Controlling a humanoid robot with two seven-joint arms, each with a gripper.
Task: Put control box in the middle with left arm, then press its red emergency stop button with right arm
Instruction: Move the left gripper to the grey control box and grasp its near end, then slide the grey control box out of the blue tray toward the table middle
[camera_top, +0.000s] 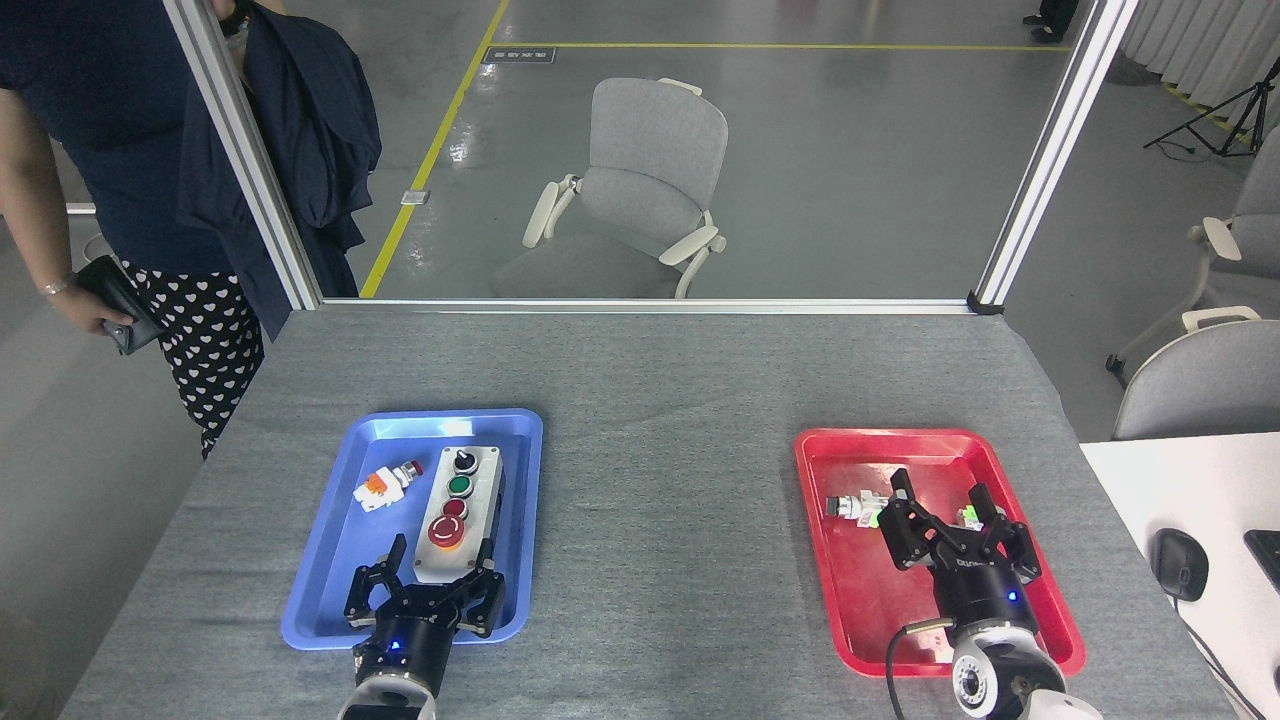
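Head view: loose switch (387, 483) beside control box (458, 512), blue tray (340, 540).

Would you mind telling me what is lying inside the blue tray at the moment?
The blue tray holds the control box and a loose white-and-orange switch. The open left hand hovers at the box's near end, covering that part of the tray floor.
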